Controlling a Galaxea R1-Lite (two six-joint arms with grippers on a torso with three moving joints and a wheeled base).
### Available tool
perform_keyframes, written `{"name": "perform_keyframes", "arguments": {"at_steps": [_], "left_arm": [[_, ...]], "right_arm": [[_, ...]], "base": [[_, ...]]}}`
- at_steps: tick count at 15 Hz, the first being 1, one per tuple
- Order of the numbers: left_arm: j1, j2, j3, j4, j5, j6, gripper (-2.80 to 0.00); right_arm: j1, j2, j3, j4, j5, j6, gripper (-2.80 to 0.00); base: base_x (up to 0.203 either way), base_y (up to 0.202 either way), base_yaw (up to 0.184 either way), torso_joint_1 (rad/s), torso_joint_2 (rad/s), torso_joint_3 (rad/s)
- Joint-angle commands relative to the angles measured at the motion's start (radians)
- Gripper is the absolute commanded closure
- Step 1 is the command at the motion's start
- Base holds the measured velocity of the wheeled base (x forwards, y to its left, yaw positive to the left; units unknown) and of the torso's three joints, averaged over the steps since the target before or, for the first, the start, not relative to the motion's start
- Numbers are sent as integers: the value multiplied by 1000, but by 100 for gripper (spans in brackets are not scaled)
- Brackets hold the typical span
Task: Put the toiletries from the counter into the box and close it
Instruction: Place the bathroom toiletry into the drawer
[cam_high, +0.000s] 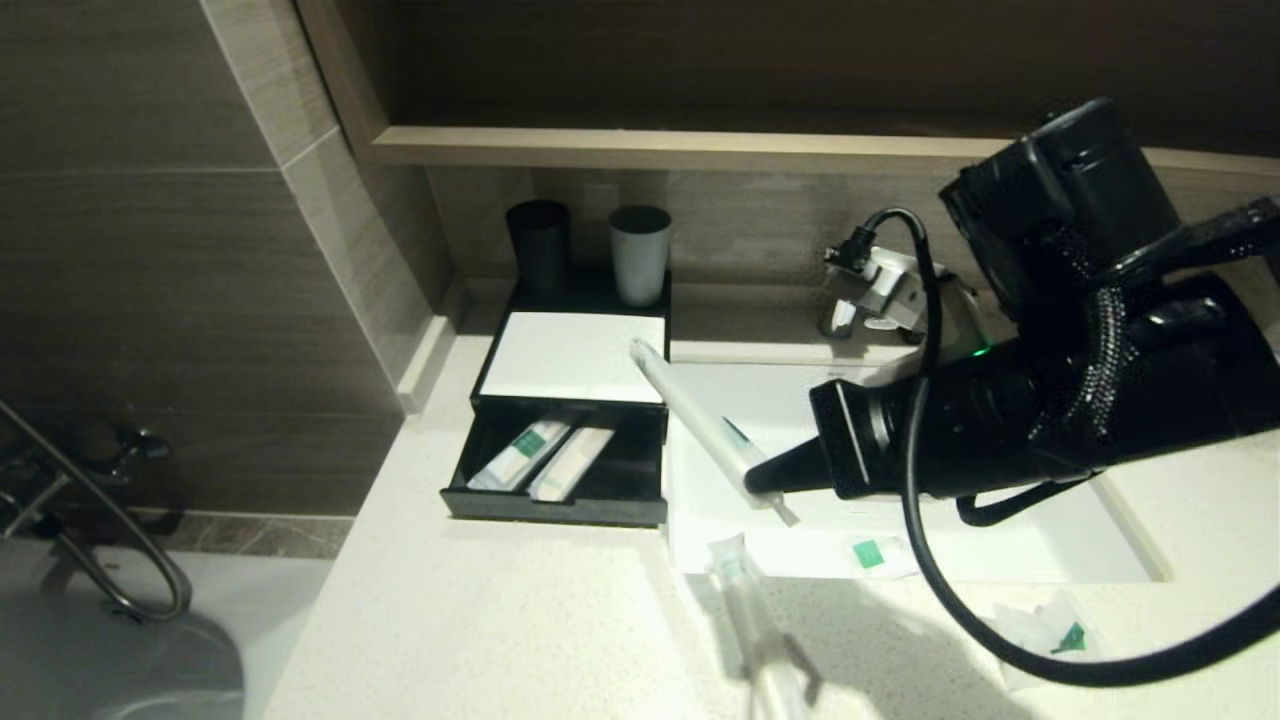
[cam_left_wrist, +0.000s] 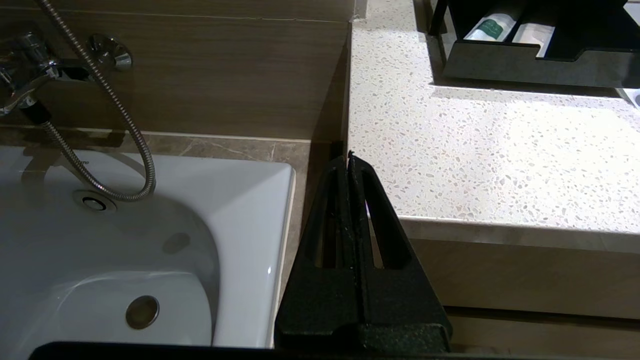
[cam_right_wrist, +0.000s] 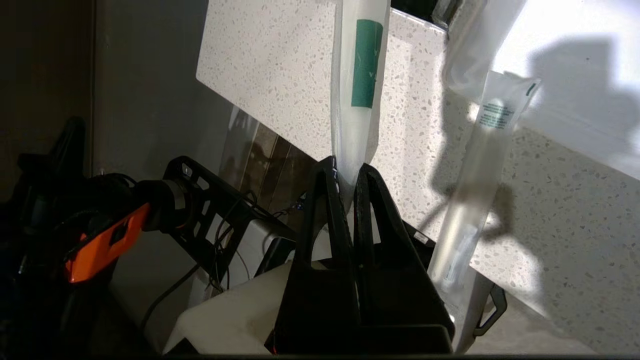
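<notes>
While the right tool hung over the table near its middle, its fingers pinched one end of a long clear sachet with a green label. That sachet ran up and away from the tool toward the far-left, its far end just over the right edge of the black box. In the right wrist view the sachet rose straight out from between the two fingers, clamped at its lower end.

A second clear sachet lay on the table nearer the front edge, just below the tool and apart from it; it showed beside the held one in the right wrist view. A small green-marked packet lay at the near rim of the sink, and another crumpled packet sat toward the front-right.

The box stood at the far-left of the table with its drawer pulled open; two packets lay side by side inside. A white sheet covered the box top, with a black cup and a grey cup at its back.

The left tool hung off the table's front-left corner beside the bathtub, fingers pressed together, holding nothing.
</notes>
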Motion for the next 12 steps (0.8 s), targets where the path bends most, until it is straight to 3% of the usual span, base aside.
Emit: {"name": "perform_keyframes", "arguments": {"at_steps": [1, 12], "left_arm": [[0, 1, 0, 0, 1, 0, 0], [0, 0, 0, 0, 1, 0, 0]], "right_arm": [[-7, 84, -88, 53, 14, 3, 0], [-4, 251, -311, 186, 35, 1, 0]], "base": [[0, 0, 0, 0, 0, 0], [0, 0, 0, 0, 0, 0]]}}
